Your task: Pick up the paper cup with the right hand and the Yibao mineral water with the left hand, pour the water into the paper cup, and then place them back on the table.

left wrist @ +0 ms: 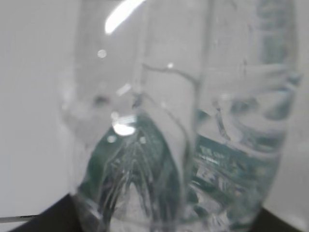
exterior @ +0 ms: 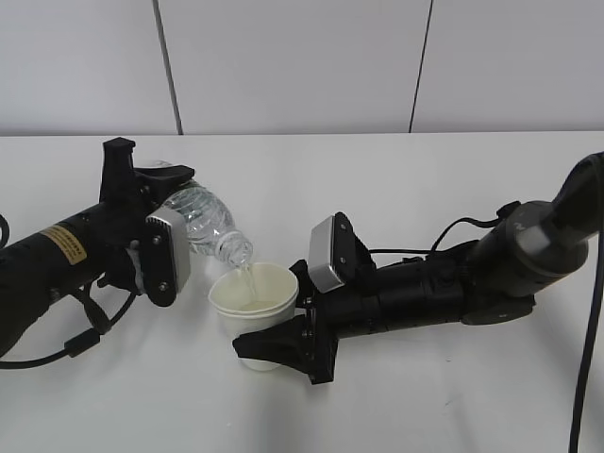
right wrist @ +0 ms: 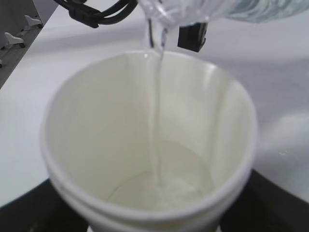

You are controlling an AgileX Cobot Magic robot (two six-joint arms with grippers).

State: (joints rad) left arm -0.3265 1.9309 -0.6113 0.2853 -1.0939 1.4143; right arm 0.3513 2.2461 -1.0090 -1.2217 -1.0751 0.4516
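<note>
Left hand at far left of the exterior view, yellow sticker on the body, lying low over the white surface. Claw of the left hand clenched around the Yibao mineral water, bottle tipped over with its open neck pointing right and down. Clear bottle body pressed up against the left wrist camera, blurred, filling most of that view. Water running in a thin stream from the neck into the paper cup. Cup just below and right of the bottle mouth, tilted slightly, rim apart from the neck. Shallow pool of water in the cream bottom, stream landing near the middle, seen from the right wrist view. Claw of the right hand grasping the cup around its lower wall, black fingers on both sides. Right hand stretching away to the right, grey block near the claw, cable trailing behind.
</note>
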